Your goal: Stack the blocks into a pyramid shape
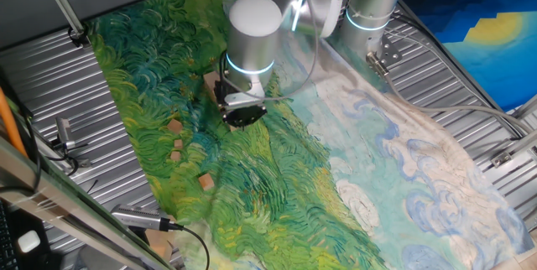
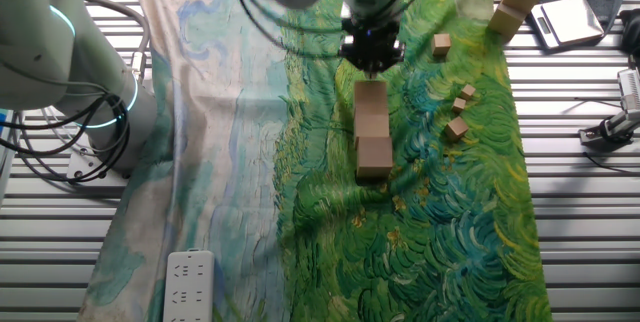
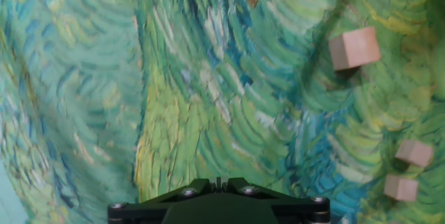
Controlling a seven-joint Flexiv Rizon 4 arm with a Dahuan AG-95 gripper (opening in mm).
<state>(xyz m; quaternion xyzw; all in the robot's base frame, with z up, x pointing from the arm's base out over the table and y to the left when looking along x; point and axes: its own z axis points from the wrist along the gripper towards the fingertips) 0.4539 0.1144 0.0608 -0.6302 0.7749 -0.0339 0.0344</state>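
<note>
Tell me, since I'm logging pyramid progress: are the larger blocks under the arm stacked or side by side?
Side by side. In the other fixed view, the larger blocks lie in a row on the cloth, nothing on top.

a: what blocks you below the black two-finger gripper point(image 2: 371, 60)?
b: the row of large tan wooden cubes point(image 2: 372, 130). small tan cubes point(image 2: 459, 112) scatter beside; painted cloth point(image 2: 230, 142) opposite lies open.

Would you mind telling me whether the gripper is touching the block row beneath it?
Cannot tell. In the other fixed view the gripper's fingertips show just beyond the far end of the block row, leaving any contact or gap unclear; the hand view shows no row.
</note>
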